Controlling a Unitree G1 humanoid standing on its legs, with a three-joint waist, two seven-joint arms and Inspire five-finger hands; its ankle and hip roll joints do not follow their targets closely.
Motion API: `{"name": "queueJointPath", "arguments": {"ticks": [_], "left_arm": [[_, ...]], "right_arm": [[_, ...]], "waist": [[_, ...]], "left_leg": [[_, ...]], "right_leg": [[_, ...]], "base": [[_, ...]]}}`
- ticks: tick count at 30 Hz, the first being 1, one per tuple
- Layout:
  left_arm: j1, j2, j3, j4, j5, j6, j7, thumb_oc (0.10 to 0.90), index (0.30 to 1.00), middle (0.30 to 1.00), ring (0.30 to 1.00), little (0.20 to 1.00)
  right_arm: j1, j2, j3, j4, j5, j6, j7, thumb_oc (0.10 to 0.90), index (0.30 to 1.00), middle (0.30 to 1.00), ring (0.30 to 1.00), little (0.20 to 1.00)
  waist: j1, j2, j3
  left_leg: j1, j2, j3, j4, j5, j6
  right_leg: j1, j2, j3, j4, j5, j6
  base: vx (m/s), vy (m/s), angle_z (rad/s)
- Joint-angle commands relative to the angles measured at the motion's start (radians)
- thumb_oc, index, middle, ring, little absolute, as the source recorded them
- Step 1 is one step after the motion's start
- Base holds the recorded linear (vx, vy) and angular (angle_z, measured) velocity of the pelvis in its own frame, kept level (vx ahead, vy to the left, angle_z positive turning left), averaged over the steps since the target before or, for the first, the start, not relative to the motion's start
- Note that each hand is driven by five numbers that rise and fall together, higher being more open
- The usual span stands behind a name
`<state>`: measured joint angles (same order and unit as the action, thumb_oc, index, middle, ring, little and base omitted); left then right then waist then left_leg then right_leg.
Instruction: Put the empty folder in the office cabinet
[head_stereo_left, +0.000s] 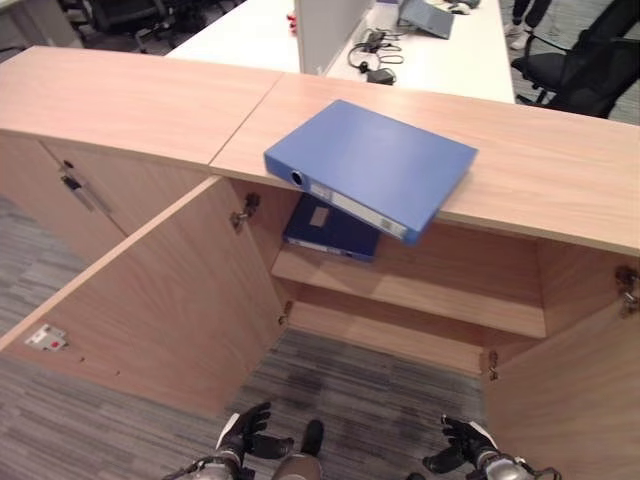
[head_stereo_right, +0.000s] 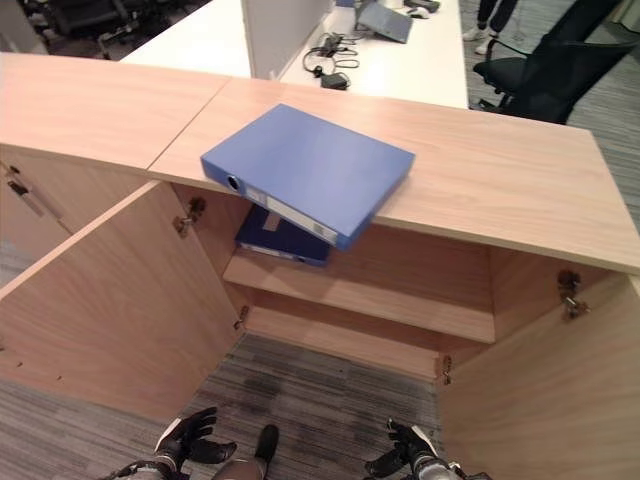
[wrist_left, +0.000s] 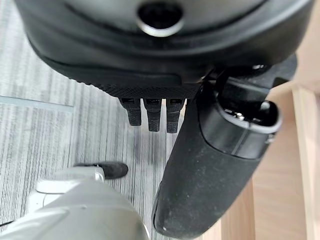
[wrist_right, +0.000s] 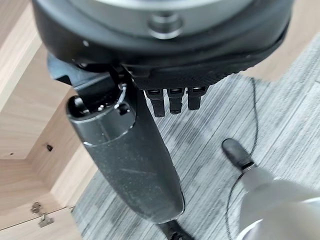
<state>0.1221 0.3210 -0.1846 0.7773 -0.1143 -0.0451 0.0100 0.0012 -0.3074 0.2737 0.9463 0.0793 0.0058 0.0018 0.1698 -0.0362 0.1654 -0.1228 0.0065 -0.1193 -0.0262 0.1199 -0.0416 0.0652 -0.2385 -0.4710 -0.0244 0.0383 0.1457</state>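
Left eye view, folder: I see the blue folder (head_stereo_left: 372, 165) lying flat on the wooden worktop (head_stereo_left: 540, 160) of the office cabinet (head_stereo_left: 420, 290), its near corner jutting past the front edge above the open compartment.
Left eye view, cabinet: both doors stand open, the left door (head_stereo_left: 150, 290) swung out toward me and the right door (head_stereo_left: 570, 400) at the right edge.
Left eye view, shelf: a darker blue folder (head_stereo_left: 330, 230) lies on the inner shelf (head_stereo_left: 420, 290), just below the overhanging one.
Left eye view, hands: the left robot hand (head_stereo_left: 245, 435) and the right robot hand (head_stereo_left: 462, 445) hang low over the grey carpet (head_stereo_left: 360, 390), well apart from the folder.
Right eye view, background: a white desk (head_stereo_right: 400, 60) with a headset (head_stereo_right: 333, 72) lies beyond the worktop; a black office chair (head_stereo_right: 550, 70) stands far right.
Left wrist view, left robot hand: fingers (wrist_left: 152, 112) straight, thumb spread, holding nothing.
Right wrist view, right robot hand: fingers (wrist_right: 175, 100) straight, thumb spread wide, holding nothing, with carpet and cabinet wood past it.
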Motion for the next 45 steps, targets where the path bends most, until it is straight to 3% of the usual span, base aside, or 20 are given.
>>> {"name": "queueJointPath", "arguments": {"ticks": [1, 4, 5, 6, 7, 8, 10, 19, 35, 37, 38, 40, 42, 45], "left_arm": [[-0.055, 0.081, 0.041, -0.059, -0.029, -0.049, 0.011, 0.8, 0.9, 0.9, 0.9, 0.9], [-0.054, 0.082, 0.047, -0.056, -0.031, -0.048, 0.014, 0.8, 0.9, 0.9, 0.9, 0.9], [-0.047, 0.083, 0.053, -0.06, -0.028, -0.052, 0.019, 0.8, 0.9, 0.9, 0.9, 0.9], [-0.051, 0.081, 0.052, -0.065, -0.027, -0.056, 0.022, 0.8, 0.9, 0.9, 0.9, 0.9], [-0.051, 0.081, 0.052, -0.065, -0.027, -0.056, 0.022, 0.8, 0.9, 0.9, 0.9, 0.9], [-0.061, 0.094, 0.047, -0.026, 0.005, -0.056, 0.023, 0.8, 0.9, 0.9, 0.9, 0.9], [-0.07, 0.082, 0.035, -0.042, -0.007, -0.063, 0.022, 0.8, 0.9, 0.9, 0.9, 0.9], [-0.054, 0.039, 0.023, -0.047, -0.033, -0.07, 0.015, 0.8, 0.9, 0.9, 0.9, 0.9], [-0.045, 0.044, 0.013, -0.109, 0.014, -0.071, 0.023, 0.8, 0.9, 0.9, 0.9, 0.9], [-0.028, 0.08, 0.031, -0.23, 0.05, -0.075, 0.036, 0.8, 0.9, 0.9, 0.9, 0.9], [0.045, 0.148, 0.15, -0.502, 0.264, -0.111, 0.192, 0.8, 0.9, 0.9, 0.9, 0.9], [0.084, 0.175, 0.197, -0.6, 0.382, -0.134, 0.262, 0.8, 0.9, 0.9, 0.9, 0.9], [0.116, 0.211, 0.266, -0.71, 0.561, -0.117, 0.373, 0.8, 0.9, 0.9, 0.9, 0.9], [0.104, 0.252, 0.286, -0.786, 0.661, -0.112, 0.418, 0.8, 0.9, 0.9, 0.9, 0.9]], "right_arm": [[-0.087, -0.012, -0.018, -0.074, -0.01, -0.034, -0.009, 0.8, 0.9, 0.9, 0.9, 0.9], [-0.091, -0.005, -0.025, -0.076, -0.007, -0.033, -0.012, 0.8, 0.9, 0.9, 0.9, 0.9], [-0.083, 0.005, -0.035, -0.08, 0.0, -0.039, -0.016, 0.8, 0.9, 0.9, 0.9, 0.9], [-0.073, 0.009, -0.033, -0.085, 0.006, -0.041, -0.019, 0.8, 0.9, 0.9, 0.9, 0.9], [-0.073, 0.009, -0.033, -0.085, 0.006, -0.041, -0.019, 0.8, 0.9, 0.9, 0.9, 0.9], [-0.054, -0.001, -0.036, -0.045, -0.003, -0.037, -0.021, 0.8, 0.9, 0.9, 0.9, 0.9], [-0.056, 0.004, -0.028, -0.05, 0.0, -0.042, -0.026, 0.8, 0.9, 0.9, 0.9, 0.9], [-0.038, -0.005, -0.019, -0.045, 0.004, -0.043, -0.024, 0.8, 0.9, 0.9, 0.9, 0.9], [-0.024, -0.018, -0.012, -0.07, -0.012, -0.046, -0.013, 0.8, 0.9, 0.9, 0.9, 0.9], [-0.022, -0.026, -0.019, -0.088, -0.011, -0.05, -0.01, 0.8, 0.9, 0.9, 0.9, 0.9], [-0.002, -0.028, -0.047, -0.128, -0.015, -0.088, -0.029, 0.8, 0.9, 0.9, 0.9, 0.9], [0.011, -0.028, -0.044, -0.129, -0.026, -0.113, -0.038, 0.8, 0.9, 0.9, 0.9, 0.9], [0.02, -0.029, -0.032, -0.117, -0.037, -0.132, -0.045, 0.8, 0.9, 0.9, 0.9, 0.9], [0.01, -0.03, -0.016, -0.115, -0.029, -0.131, -0.04, 0.8, 0.9, 0.9, 0.9, 0.9]], "waist": [[0.022, 0.002, 0.054], [0.016, 0.014, 0.059], [0.001, 0.03, 0.065], [-0.012, 0.024, 0.065], [-0.013, 0.025, 0.063], [-0.028, 0.005, 0.06], [-0.027, -0.006, 0.042], [-0.031, 0.005, -0.018], [-0.056, 0.03, -0.03], [-0.053, 0.037, -0.029], [-0.027, 0.039, -0.023], [-0.017, 0.035, -0.023], [-0.009, 0.032, -0.022], [-0.012, 0.032, -0.02]], "left_leg": [[0.08, -0.038, 0.001, 0.049, -0.186, 0.075], [0.095, -0.038, 0.001, 0.041, -0.186, 0.085], [0.128, -0.036, -0.016, 0.028, -0.193, 0.092], [0.148, -0.051, -0.052, 0.014, -0.19, 0.086], [0.146, -0.051, -0.054, 0.014, -0.189, 0.085], [0.15, -0.066, -0.07, 0.0, -0.19, 0.074], [0.146, -0.079, -0.095, -0.012, -0.186, 0.073], [0.173, -0.065, -0.103, -0.058, -0.181, 0.056], [0.197, -0.039, -0.094, -0.061, -0.187, 0.035], [0.197, -0.037, -0.097, -0.061, -0.185, 0.032], [0.198, -0.032, -0.106, -0.061, -0.183, 0.02], [0.201, -0.027, -0.101, -0.061, -0.186, 0.014], [0.203, -0.014, -0.087, -0.061, -0.19, 0.007], [0.202, -0.007, -0.079, -0.061, -0.19, 0.001]], "right_leg": [[-0.1, -0.061, 0.076, 0.399, 0.01, 0.066], [-0.135, -0.063, 0.094, 0.461, 0.04, 0.077], [-0.191, -0.021, 0.15, 0.504, 0.004, 0.066], [-0.18, 0.038, 0.172, 0.375, -0.058, 0.04], [-0.179, 0.04, 0.169, 0.37, -0.054, 0.039], [-0.121, 0.071, 0.186, 0.179, -0.078, 0.022], [-0.103, 0.083, 0.205, 0.115, -0.075, 0.004], [-0.018, 0.088, 0.235, -0.047, -0.021, -0.001], [0.019, 0.095, 0.225, -0.063, -0.049, -0.008], [0.024, 0.095, 0.222, -0.063, -0.054, -0.009], [0.036, 0.1, 0.204, -0.063, -0.064, -0.011], [0.039, 0.105, 0.201, -0.063, -0.069, -0.01], [0.043, 0.115, 0.191, -0.063, -0.077, -0.011], [0.042, 0.122, 0.19, -0.063, -0.081, -0.012]], "base": [[0.02, 0.218, 0.03], [0.06, 0.186, -0.17], [0.16, 0.088, -0.1], [0.16, 0.087, 0.02], [0.14, -0.058, 0.36], [0.04, -0.042, 0.49], [0.08, -0.04, 0.77], [0.1, -0.021, 0.11], [0.02, -0.032, -0.02], [-0.01, -0.087, 0.01], [-0.02, -0.143, 0.02], [-0.02, -0.134, 0.15], [-0.02, -0.127, 0.24], [-0.03, -0.079, -0.15]]}}
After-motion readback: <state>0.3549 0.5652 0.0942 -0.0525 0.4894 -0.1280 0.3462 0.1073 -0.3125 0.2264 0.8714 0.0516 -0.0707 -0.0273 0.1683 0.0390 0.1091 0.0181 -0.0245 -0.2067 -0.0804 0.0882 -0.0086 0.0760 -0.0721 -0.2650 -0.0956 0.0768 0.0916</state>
